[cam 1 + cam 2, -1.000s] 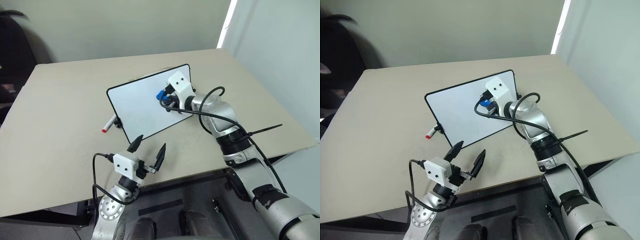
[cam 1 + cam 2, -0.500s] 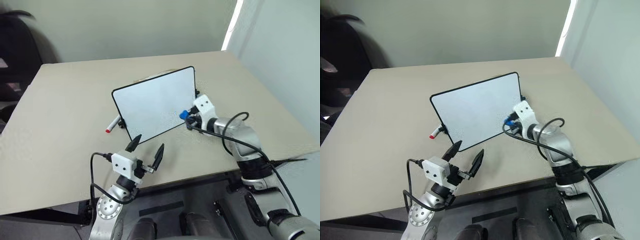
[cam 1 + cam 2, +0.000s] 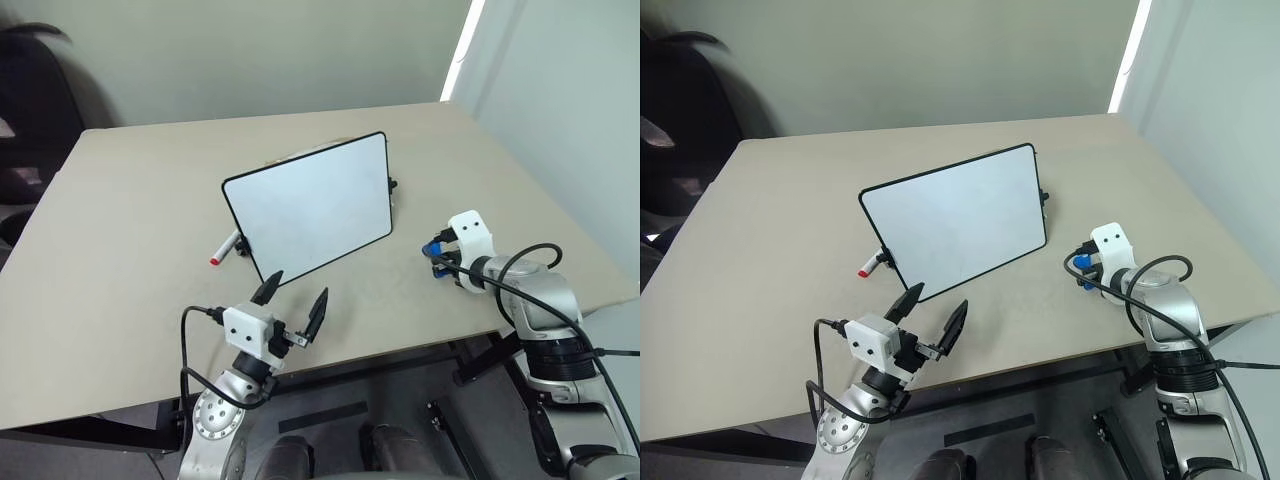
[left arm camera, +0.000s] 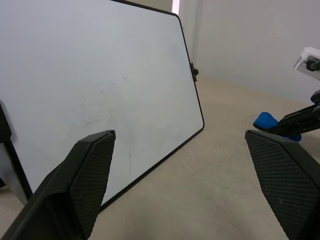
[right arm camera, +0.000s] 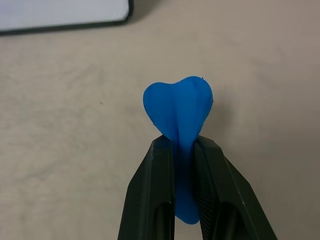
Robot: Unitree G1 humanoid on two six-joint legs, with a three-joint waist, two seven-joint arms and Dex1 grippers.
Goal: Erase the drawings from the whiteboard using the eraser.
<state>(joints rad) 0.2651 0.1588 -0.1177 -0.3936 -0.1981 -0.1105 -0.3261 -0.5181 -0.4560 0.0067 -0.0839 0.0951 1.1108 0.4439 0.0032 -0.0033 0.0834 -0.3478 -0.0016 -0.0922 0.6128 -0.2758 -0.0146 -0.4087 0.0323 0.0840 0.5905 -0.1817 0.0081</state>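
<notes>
Where it is pinched between the two black fingers (image 5: pixel 162 195) of the right gripper (image 5: pixel 184 150), the eraser (image 5: pixel 179 114) is a small bright blue block squeezed into a heart-like shape, its free end bulging out past the fingertips. Its long axis runs along the fingers, and it points forward and down toward the counter (image 3: pixel 130 240), just above the beige surface. The jaws of this gripper are closed on the eraser.

The eraser (image 3: pixel 434 247) sits to the right of the whiteboard (image 3: pixel 310 203), near its lower right corner but clearly apart from it. The whiteboard stands propped upright on the counter, a white rectangle with a thin black frame and rounded corners, its long side running left to right and tilted up toward the right. Its face looks clean apart from faint smudges in the left wrist view.

A white marker with a red cap (image 3: pixel 224 249) lies on the counter behind the board's left edge.

The left gripper (image 3: pixel 293 300) hovers near the counter's front edge below the board, its jaws spread wide and empty.
</notes>
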